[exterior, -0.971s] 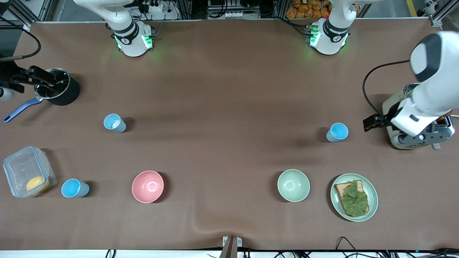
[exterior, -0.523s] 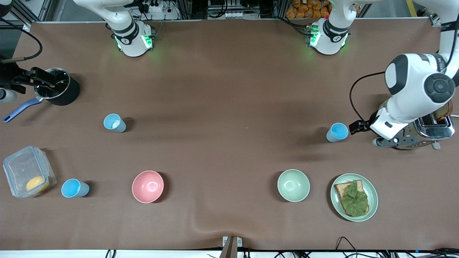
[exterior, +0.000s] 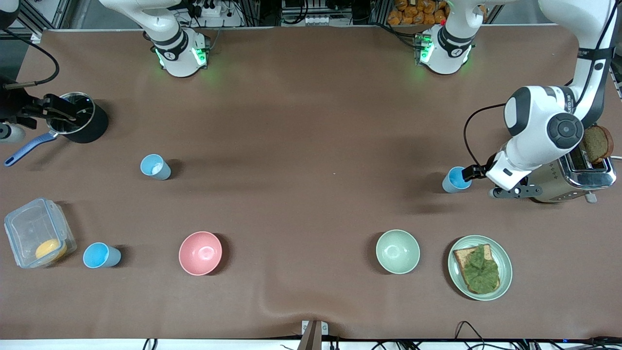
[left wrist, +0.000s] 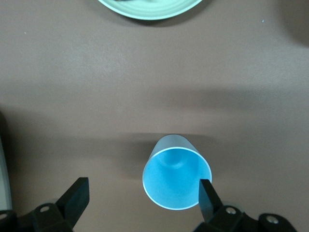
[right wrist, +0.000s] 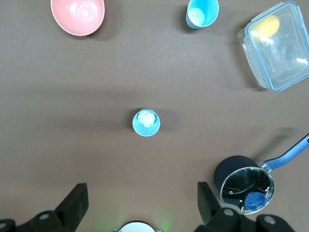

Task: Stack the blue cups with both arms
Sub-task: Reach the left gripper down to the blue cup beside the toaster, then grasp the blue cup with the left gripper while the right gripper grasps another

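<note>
The left pincer hangs low beside the toaster with its fingers spread wide and nothing held; one finger sits just at the rim of the sky-blue-lined cup, the other well clear of it, so the cup lies off-centre in the gap, toward one finger. That cup stands upright, mouth up, its long axis vertical, between the toaster and the middle of the desk, and the left arm is plainly the nearer one to it. I judge the pincer must shift sideways a little to bring the cup between both fingers before closing. There is bare desk all round the cup except on the toaster side, where the arm itself crowds in; the plate with toast lies nearer the front camera than the toaster. The right pincer waits high up near the saucepan, open and empty. A pale-lined cup and another blue cup stand toward the right arm's end.
</note>
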`<state>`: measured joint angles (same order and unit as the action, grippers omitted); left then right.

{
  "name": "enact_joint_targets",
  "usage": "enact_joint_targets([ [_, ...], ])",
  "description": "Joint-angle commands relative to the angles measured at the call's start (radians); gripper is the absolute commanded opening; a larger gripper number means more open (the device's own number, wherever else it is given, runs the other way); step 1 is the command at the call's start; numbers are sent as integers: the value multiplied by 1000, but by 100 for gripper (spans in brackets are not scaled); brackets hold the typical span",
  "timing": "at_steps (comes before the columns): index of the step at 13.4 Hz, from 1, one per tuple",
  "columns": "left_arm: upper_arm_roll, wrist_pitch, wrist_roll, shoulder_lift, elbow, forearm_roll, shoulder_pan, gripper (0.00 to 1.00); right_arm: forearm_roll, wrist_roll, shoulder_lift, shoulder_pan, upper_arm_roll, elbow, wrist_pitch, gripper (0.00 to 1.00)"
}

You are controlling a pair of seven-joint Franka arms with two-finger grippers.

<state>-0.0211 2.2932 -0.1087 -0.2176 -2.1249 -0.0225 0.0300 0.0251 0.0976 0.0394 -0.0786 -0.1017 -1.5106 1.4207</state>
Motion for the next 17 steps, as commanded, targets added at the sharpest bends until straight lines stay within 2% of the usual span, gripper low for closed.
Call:
enact_joint_targets([
  [1,-2,22,0,-8,-7,7,-4,100,4,-6,17,-10,-1,18,-16,100],
  [4,-2,29,0,-28,-9,7,-4,100,15,-4,97,-30,4,20,-17,100],
  [8,-2,46,6,-49,-16,7,-5,100,9,-16,180,-110,4,-11,-13,100],
  [9,-2,55,6,-57,-23,7,-5,100,-3,-39,186,-112,4,-48,30,100],
  [12,-2,103,6,-71,-50,7,-5,100,-19,-87,137,-135,5,-268,257,100],
  [17,-3,120,6,-92,-56,7,-4,100,-31,-90,67,-118,2,-563,528,100],
])
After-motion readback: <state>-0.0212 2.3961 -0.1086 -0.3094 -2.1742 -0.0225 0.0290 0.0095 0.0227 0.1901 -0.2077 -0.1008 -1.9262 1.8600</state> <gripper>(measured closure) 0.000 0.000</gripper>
